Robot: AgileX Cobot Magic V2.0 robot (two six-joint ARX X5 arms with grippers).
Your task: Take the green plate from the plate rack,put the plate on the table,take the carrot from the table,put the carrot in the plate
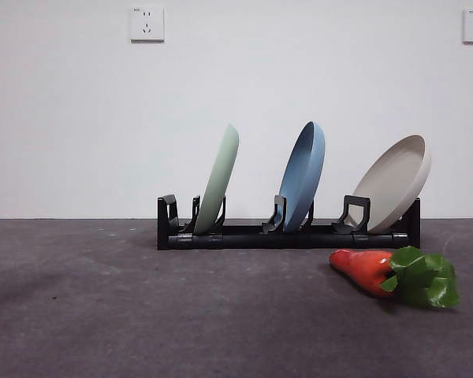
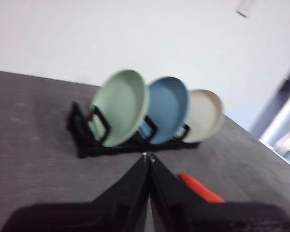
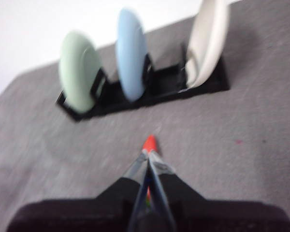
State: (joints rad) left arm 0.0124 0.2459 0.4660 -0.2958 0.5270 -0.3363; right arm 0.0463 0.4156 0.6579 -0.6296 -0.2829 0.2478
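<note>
Jaws together; sage-green plate (image 1: 220,180) upright, matte.

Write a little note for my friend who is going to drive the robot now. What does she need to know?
Left gripper: shut, empty, above the table, facing the plate rack.
Right gripper: shut, empty, above the carrot.
Green plate stands in the rack's end slot, next to the blue plate; the beige plate is at the other end. The carrot lies on the table in front of the beige plate.
Done: nothing.
Left: take out the green plate, lay it down, put the carrot in it.
</note>
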